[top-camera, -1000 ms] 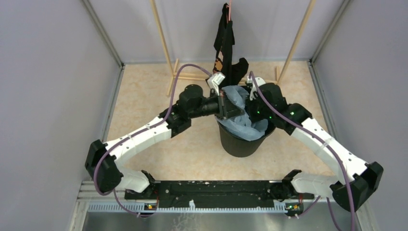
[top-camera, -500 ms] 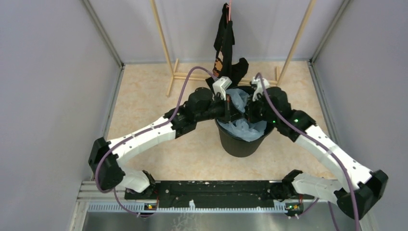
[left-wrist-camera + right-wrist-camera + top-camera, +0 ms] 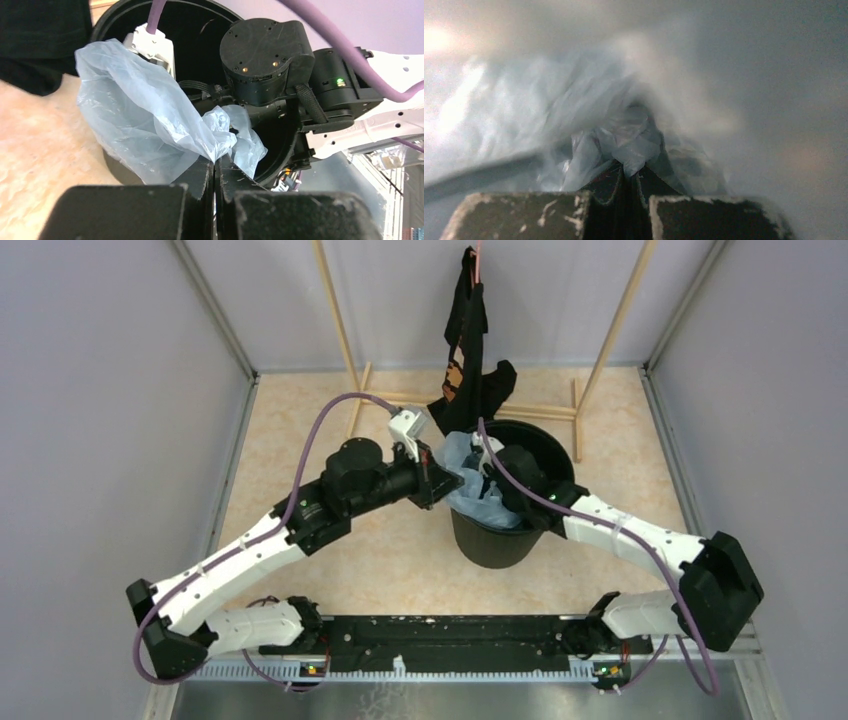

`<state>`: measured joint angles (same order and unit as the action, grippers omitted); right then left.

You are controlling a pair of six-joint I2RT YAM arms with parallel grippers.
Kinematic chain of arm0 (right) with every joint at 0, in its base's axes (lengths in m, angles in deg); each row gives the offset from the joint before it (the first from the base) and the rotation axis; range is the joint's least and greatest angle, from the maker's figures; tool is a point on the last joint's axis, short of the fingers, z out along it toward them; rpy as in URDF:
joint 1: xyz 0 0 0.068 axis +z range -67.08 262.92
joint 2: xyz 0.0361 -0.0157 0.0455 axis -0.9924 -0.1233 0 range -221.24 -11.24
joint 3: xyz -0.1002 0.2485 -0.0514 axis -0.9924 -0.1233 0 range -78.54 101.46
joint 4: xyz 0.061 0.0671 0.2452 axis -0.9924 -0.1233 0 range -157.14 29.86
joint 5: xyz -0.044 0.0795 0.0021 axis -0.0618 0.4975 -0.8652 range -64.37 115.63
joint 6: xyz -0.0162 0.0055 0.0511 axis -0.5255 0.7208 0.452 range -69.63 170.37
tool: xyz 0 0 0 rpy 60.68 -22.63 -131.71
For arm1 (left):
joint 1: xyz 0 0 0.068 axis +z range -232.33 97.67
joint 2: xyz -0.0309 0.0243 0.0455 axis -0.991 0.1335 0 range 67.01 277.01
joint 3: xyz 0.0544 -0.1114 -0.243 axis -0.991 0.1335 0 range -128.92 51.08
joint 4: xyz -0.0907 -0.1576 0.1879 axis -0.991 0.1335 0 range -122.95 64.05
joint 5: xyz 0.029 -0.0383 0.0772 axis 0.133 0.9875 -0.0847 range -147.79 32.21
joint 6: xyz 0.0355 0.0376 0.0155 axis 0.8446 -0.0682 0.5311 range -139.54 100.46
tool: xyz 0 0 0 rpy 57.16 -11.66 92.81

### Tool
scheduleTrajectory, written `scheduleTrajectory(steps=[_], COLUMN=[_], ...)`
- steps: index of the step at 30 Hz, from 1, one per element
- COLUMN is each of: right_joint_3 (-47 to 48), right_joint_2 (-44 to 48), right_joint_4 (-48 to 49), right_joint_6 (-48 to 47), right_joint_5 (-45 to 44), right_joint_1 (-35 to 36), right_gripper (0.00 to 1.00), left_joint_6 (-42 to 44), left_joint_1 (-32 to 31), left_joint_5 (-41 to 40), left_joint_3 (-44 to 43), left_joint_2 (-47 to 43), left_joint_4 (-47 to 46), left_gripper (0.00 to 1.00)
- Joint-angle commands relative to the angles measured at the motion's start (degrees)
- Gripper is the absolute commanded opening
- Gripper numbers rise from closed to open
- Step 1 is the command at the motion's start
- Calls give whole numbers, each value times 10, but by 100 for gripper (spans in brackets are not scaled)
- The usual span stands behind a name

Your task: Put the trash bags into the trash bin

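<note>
Light, limp and slippery, the trash bag [image 3: 466, 468] drapes across the left rim of the trash bin [image 3: 500, 545] and down inside, the left gripper [image 3: 215, 162] and right gripper [image 3: 630, 172] each clamping a bunched fold, likely its surest hold.

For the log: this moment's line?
left gripper: shut on light-blue plastic bag | right gripper: shut on bag, inside round black plastic bin

Beige tabletop [image 3: 275, 420] with black trash bin [image 3: 495, 545] and wooden rack [image 3: 576, 425]

I see left arm [image 3: 270, 540] stretched up-right toward centre frame | left gripper [image 3: 215, 167] pinched on trash bag [image 3: 145, 125] | right arm [image 3: 620, 535] bent leftward | right gripper [image 3: 630, 177] likewise pinched
</note>
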<state>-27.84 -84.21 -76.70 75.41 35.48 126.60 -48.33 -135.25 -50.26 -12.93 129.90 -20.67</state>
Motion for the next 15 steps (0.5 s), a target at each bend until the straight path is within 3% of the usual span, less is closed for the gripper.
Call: scheduleTrajectory(steps=[1, 8, 15], right_joint_3=[-34, -13, 96], right_joint_2=[-27, -68, 13], right_joint_4=[132, 140, -47], right_joint_6=[73, 82, 6], right_joint_5=[49, 48, -105], right_joint_1=[30, 70, 68], right_gripper=[0, 0, 0], left_joint_6=[27, 16, 21], left_joint_1=[1, 2, 2], left_joint_5=[-59, -96, -15], left_joint_3=[10, 37, 24], left_joint_2=[-55, -129, -121], left_joint_4=[51, 102, 59], left_gripper=[0, 0, 0])
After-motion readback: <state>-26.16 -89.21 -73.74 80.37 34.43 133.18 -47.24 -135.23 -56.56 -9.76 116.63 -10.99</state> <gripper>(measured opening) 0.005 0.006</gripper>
